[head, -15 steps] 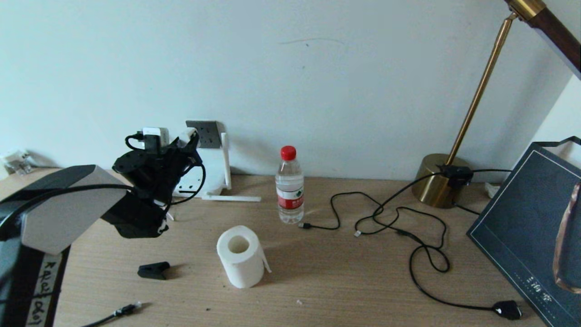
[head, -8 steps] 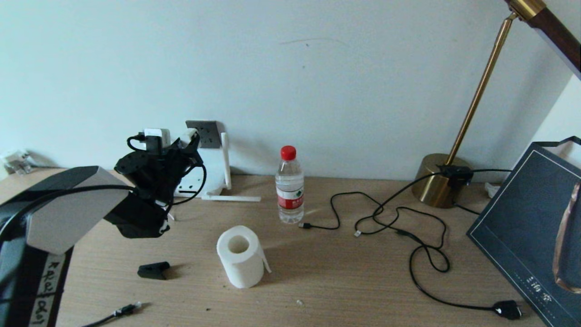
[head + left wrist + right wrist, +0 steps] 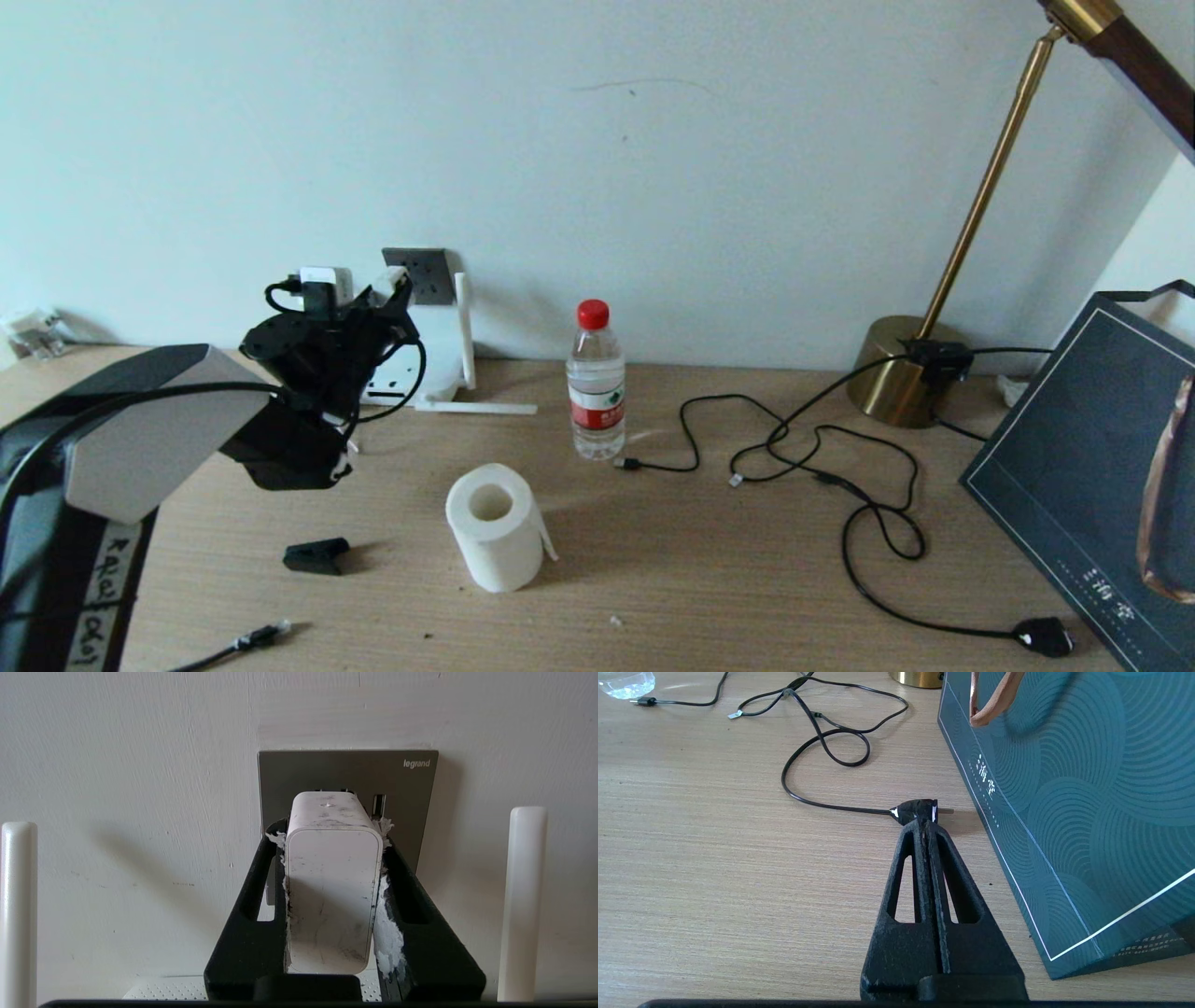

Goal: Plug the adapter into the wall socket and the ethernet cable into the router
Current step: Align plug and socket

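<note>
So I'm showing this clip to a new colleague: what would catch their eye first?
Probably the left gripper at the back left of the desk, its jaws clamped on the white adapter right at the grey wall socket. Next, the brass lamp at the back right and the black cables sprawled before it.

Head cam looks down over desk; wrist cams sit close (left faces wall socket, also head-visible).

scuffed white plastic adapter, matt grey wall socket, wood-grain table, glossy brass lamp
</note>
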Motion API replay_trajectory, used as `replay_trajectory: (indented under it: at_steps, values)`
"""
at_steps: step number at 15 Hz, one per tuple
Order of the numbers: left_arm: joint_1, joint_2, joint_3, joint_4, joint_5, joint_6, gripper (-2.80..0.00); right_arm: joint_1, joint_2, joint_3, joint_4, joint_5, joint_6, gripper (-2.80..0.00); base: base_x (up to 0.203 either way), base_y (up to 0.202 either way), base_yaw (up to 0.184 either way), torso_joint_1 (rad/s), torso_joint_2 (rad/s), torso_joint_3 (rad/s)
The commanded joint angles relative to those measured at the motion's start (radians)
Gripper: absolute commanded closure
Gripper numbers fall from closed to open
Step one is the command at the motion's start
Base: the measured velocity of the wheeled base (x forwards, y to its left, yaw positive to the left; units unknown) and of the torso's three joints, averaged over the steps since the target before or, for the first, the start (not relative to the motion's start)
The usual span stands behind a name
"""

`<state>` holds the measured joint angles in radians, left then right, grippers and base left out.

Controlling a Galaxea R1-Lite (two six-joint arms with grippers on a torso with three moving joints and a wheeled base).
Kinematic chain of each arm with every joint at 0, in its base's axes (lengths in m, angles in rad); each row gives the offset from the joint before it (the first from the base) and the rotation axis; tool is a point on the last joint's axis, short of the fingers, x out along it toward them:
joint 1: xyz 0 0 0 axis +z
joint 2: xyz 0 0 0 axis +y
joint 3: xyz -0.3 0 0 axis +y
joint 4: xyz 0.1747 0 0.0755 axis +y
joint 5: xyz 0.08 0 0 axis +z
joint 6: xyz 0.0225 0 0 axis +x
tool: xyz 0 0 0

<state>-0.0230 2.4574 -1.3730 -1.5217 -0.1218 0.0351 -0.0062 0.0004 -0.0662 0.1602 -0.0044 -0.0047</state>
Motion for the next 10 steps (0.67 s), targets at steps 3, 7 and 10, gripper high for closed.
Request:
replay_trajectory:
  at_steps: [3,7,10]
  values:
    - [0.000,0.006,-0.009,-0.008,-0.001,0.000,0.00,0.000,0.001,0.000,0.001,0.000,0.000,0.00,0.000,0.000,0.000,0.000,0.00,0.000]
    - [0.002,0.011,-0.014,-0.008,0.010,0.000,0.00,0.000,0.001,0.000,0.001,0.000,0.000,0.00,0.000,0.000,0.000,0.000,0.00,0.000]
    - [0.002,0.018,-0.024,-0.008,0.010,0.000,0.00,0.000,0.001,0.000,0.001,0.000,0.000,0.00,0.000,0.000,0.000,0.000,0.00,0.000]
